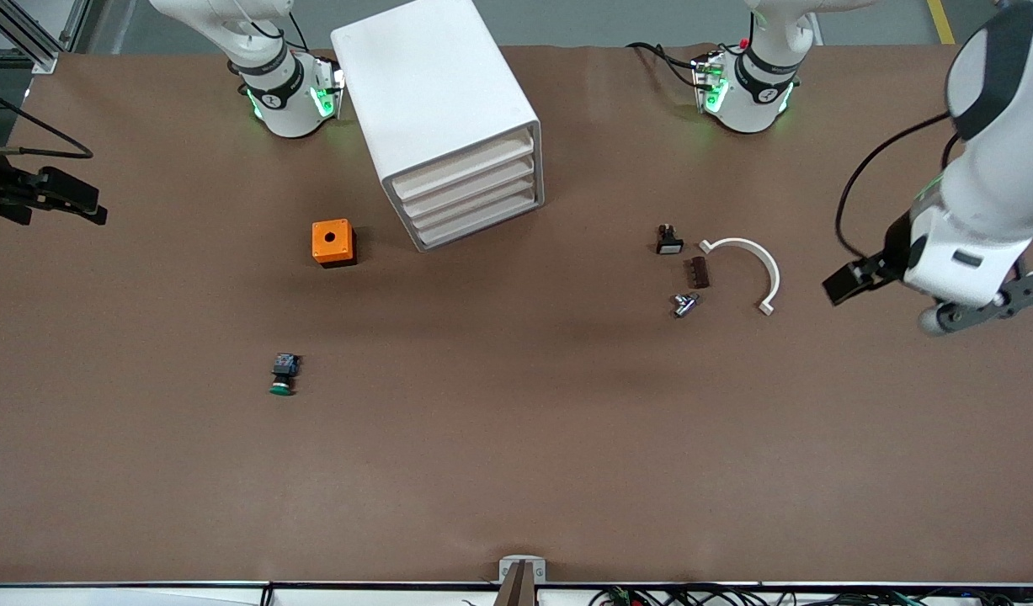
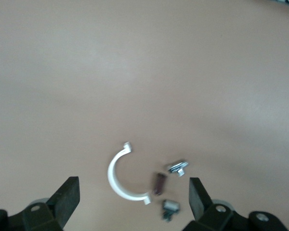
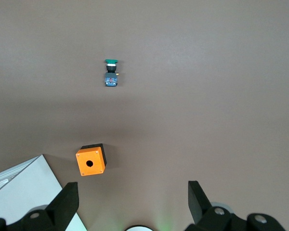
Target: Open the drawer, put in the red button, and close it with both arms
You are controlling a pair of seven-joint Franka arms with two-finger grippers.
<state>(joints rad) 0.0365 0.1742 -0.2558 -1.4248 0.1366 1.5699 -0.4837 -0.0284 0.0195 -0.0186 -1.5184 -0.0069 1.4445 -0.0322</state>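
No red button shows in any view. A white drawer cabinet (image 1: 436, 101) stands between the arm bases with all its drawers (image 1: 474, 198) shut; its corner also shows in the right wrist view (image 3: 24, 190). A green-capped pushbutton (image 1: 283, 375) lies nearer the front camera, and shows in the right wrist view (image 3: 111, 72). My left gripper (image 1: 853, 282) is open and empty in the air at the left arm's end of the table (image 2: 132, 199). My right gripper (image 1: 53, 198) is open and empty in the air at the right arm's end (image 3: 131, 202).
An orange box with a hole (image 1: 332, 242) sits beside the cabinet (image 3: 90, 162). Toward the left arm's end lie a white curved clamp (image 1: 748, 269), a small black part (image 1: 668, 240), a brown piece (image 1: 698, 272) and a metal piece (image 1: 684, 304).
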